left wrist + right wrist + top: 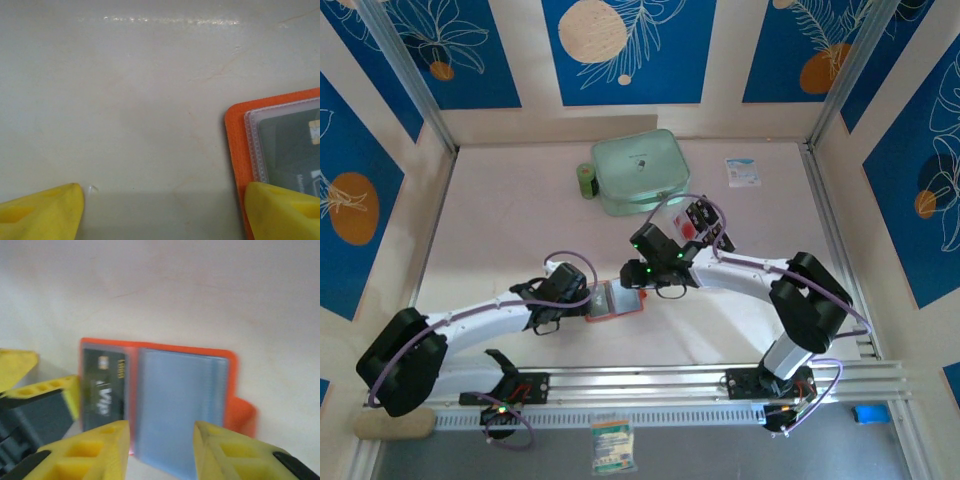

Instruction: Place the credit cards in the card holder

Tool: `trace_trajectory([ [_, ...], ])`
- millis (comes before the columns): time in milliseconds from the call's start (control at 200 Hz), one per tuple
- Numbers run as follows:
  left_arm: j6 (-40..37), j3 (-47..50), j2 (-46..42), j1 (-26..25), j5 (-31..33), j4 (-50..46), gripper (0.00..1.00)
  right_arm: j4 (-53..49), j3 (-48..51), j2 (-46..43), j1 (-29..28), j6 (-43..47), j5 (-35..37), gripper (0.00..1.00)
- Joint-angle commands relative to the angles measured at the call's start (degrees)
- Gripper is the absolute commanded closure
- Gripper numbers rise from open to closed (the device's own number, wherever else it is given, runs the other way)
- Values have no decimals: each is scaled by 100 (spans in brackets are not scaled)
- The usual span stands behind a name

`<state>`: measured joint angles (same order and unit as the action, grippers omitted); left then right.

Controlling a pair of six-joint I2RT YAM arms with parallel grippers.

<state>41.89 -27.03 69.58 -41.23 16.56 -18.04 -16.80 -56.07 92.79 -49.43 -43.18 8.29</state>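
Observation:
The orange card holder (617, 303) lies open on the table between the two arms. A black credit card (102, 385) sits in its left clear pocket, and the same card (295, 150) shows under plastic in the left wrist view. The right pocket (180, 410) is bluish and bare, with the snap tab (243, 416) beyond it. My right gripper (162, 450) hangs open just above this pocket, nothing between its fingers. My left gripper (162, 212) is open wide, its right finger (282, 210) over the holder's (234, 145) left edge. More credit cards (692, 224) stand behind.
A clear rack (708, 216) holds the standing cards behind the right arm. A mint-green zip case (640, 170) and a green roll (586, 180) sit at the back. A white-and-blue packet (742, 172) lies at back right. Metal rails run along the near edge.

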Motion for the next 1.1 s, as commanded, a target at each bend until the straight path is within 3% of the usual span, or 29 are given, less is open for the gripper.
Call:
trace_trajectory([
  [0,30,-39,-126,63,-34,-105,16,-324,162,27,42,138,329,56],
  [220,21,-125,-208,63,5,-242,16,-183,123,506,109,147,366,58],
  [275,21,-149,-246,64,23,-292,16,-153,128,547,118,139,381,64],
  [405,38,-222,-411,63,57,-444,16,-123,219,476,118,101,370,89],
  [495,56,-291,-546,68,77,-528,16,-105,335,370,118,66,357,100],
  [1095,-16,-810,-593,98,-40,-706,0,2,551,112,175,-136,249,100],
])
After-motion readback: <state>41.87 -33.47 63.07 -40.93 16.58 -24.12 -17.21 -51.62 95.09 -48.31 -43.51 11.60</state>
